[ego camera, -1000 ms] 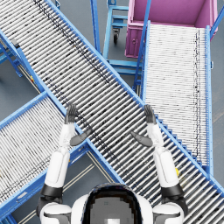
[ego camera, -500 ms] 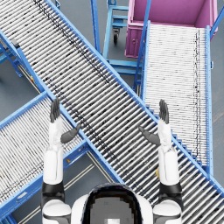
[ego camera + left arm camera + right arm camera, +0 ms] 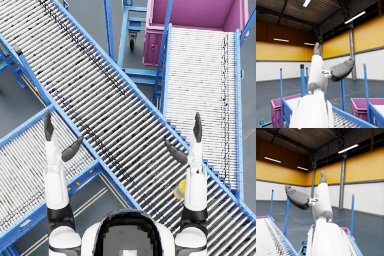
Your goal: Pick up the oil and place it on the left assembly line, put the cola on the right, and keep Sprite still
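Note:
No oil, cola or Sprite bottle shows clearly in any view. A small yellow object (image 3: 179,190) lies on the diagonal middle conveyor (image 3: 110,100), partly hidden by my right forearm; I cannot tell what it is. My left hand (image 3: 54,139) is raised over the edge of the left conveyor (image 3: 20,170), fingers straight and thumb spread, holding nothing. My right hand (image 3: 190,144) is raised above the middle conveyor close to the right conveyor (image 3: 200,90), also spread and holding nothing. The wrist views show each hand, left hand (image 3: 331,68) and right hand (image 3: 309,196), against the warehouse hall.
A pink bin (image 3: 200,15) stands at the far end of the right conveyor. Blue frame rails and upright posts (image 3: 108,25) run between the lines. More pink bins (image 3: 278,110) show in the left wrist view. Grey floor shows between the conveyors.
Both hands have moved apart sideways, the left further left and the right further right. Neither holds anything.

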{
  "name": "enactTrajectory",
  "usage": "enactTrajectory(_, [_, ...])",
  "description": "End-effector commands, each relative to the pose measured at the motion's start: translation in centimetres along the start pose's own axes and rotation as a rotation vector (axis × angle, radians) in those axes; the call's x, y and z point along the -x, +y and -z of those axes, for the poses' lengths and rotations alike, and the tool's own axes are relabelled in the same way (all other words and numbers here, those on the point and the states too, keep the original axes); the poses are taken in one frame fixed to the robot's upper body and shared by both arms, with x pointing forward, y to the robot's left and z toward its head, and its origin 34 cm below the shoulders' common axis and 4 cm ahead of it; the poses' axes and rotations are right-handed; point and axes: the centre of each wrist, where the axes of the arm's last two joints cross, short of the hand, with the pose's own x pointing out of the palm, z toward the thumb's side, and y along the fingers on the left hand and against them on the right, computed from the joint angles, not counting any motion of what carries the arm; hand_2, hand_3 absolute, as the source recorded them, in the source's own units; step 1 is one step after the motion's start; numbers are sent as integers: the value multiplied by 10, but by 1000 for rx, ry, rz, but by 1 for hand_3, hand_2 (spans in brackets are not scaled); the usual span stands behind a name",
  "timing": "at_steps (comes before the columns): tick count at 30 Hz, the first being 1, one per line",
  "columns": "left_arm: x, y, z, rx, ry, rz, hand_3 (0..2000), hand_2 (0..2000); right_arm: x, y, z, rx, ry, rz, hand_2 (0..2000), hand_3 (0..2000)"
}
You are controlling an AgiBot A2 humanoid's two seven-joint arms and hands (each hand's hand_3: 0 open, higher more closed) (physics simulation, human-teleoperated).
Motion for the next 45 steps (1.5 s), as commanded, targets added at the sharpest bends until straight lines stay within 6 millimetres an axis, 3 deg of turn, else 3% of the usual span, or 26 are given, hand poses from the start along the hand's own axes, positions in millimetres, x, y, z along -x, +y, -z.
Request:
enactTrajectory(1, [4, 3, -3, -17, 5, -15, 0, 0, 2, -2, -2, 10, 3, 10, 0, 0])
enactTrajectory(45, [-1, -4, -1, -3, -25, -28, 0, 0, 5, 1, -2, 12, -22, 57, 0, 0])
